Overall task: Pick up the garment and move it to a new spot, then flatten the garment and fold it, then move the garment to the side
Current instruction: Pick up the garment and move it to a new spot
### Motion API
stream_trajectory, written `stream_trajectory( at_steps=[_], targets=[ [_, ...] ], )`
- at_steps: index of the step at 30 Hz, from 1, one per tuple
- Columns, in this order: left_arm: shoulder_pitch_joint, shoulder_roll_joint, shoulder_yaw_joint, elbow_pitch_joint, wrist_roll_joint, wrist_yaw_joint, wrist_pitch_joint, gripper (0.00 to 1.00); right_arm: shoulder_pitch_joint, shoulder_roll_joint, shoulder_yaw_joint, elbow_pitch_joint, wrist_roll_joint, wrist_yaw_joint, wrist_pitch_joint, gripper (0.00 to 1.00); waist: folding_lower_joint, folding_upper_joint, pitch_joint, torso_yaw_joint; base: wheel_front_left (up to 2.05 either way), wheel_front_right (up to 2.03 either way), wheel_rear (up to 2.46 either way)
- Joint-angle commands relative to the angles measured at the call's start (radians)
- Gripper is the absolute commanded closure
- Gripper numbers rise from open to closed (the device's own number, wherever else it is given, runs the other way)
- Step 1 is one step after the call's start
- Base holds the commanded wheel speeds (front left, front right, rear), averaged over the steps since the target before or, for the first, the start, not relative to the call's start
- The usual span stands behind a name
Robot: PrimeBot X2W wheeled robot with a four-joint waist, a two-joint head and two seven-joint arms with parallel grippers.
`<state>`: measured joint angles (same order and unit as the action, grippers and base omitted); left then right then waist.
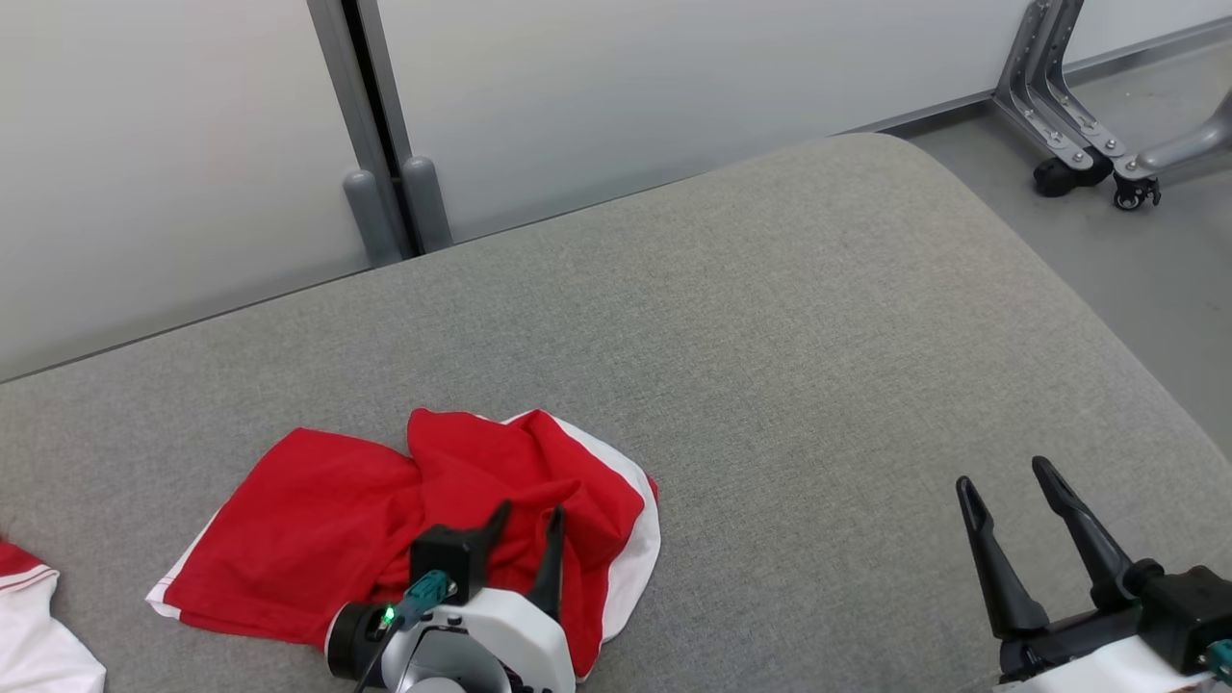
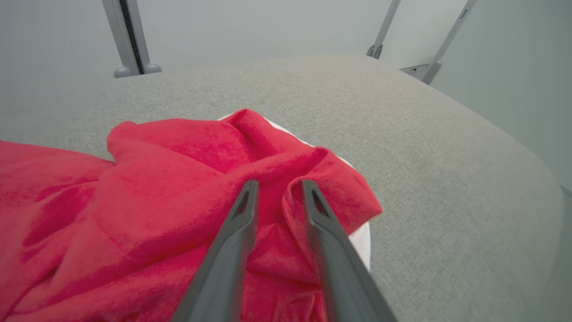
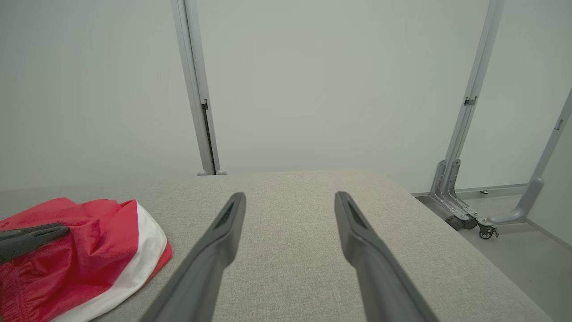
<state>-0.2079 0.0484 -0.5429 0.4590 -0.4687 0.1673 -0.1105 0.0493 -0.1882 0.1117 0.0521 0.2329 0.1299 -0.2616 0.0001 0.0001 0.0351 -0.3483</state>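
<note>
Near the front edge of the bench (image 1: 818,337), left of its middle: a crumpled red garment (image 1: 327,520) under my left claw (image 1: 529,512).

The garment is soft red knit with a broad white panel down its right side and thin white trim at its near left corner (shirt or shorts, I cannot tell). Its left half lies fairly flat and its right half is bunched into rounded folds. My left claw stands over those folds, its two dark tapered fingers partly parted with nothing pinched. My right claw (image 1: 1005,474) hovers over bare bench nearer the right edge, well apart from the garment, spread wide and empty. The bench wears grey woven fabric and has a rounded far right corner. A white cloth with red trim (image 1: 29,626) lies further left along the front edge.
</note>
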Motion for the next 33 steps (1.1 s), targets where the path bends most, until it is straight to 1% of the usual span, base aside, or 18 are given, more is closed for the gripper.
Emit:
stream_trajectory(
  at_steps=[1,3,6,7,9,11,15,18,26,33],
  targets=[
    [0.004,0.004,0.002,-0.001,0.004,0.019,-0.050,0.00,-0.007,-0.010,-0.009,-0.004,-0.009,0.001,-0.005,0.00,-0.0001,-0.0001,-0.012,0.006,0.00,0.00,0.00],
    [0.023,0.004,-0.001,-0.014,0.031,0.039,-0.110,0.00,0.000,-0.013,-0.021,-0.012,-0.019,0.001,-0.005,0.00,-0.0001,-0.0001,-0.023,0.016,0.00,0.00,0.00],
    [0.063,0.013,0.017,-0.063,0.067,0.072,-0.149,0.00,0.014,-0.019,-0.042,-0.018,-0.028,0.001,-0.005,0.00,-0.0001,-0.0001,-0.040,0.040,0.00,0.00,0.00],
    [0.063,0.013,0.017,-0.063,0.067,0.072,-0.149,0.00,0.014,-0.019,-0.042,-0.018,-0.028,0.001,-0.005,0.00,-0.0001,-0.0001,-0.040,0.040,0.00,0.00,0.00],
    [0.108,0.021,0.032,-0.101,0.085,0.086,-0.154,0.00,0.020,-0.022,-0.055,-0.019,-0.036,0.002,-0.005,0.00,-0.0001,-0.0001,-0.052,0.059,0.00,0.00,0.00],
    [0.143,0.027,0.064,-0.167,0.110,0.103,-0.156,0.00,0.025,-0.022,-0.065,-0.021,-0.041,0.002,-0.005,0.00,-0.0001,-0.0001,-0.060,0.079,0.00,0.00,0.00],
    [0.231,0.035,0.130,-0.255,0.151,0.120,-0.156,0.00,0.040,-0.013,-0.079,-0.022,-0.050,0.002,-0.005,0.00,-0.0001,-0.0001,-0.073,0.127,0.00,0.00,0.00],
    [0.277,0.031,0.178,-0.296,0.164,0.118,-0.156,0.00,0.047,-0.007,-0.079,-0.018,-0.056,0.002,-0.005,0.00,-0.0001,-0.0001,-0.079,0.167,0.00,0.00,0.00],
    [0.327,0.017,0.241,-0.327,0.203,0.078,-0.154,0.00,0.071,0.004,-0.082,0.014,-0.061,0.002,-0.005,0.00,-0.0001,-0.0001,-0.090,0.281,0.00,0.00,0.00],
    [0.359,0.009,0.288,-0.327,0.220,0.064,-0.154,0.00,0.081,0.017,-0.087,0.039,-0.067,0.002,-0.005,0.00,-0.0001,-0.0001,-0.104,0.337,0.00,0.00,0.00]
  ],
)
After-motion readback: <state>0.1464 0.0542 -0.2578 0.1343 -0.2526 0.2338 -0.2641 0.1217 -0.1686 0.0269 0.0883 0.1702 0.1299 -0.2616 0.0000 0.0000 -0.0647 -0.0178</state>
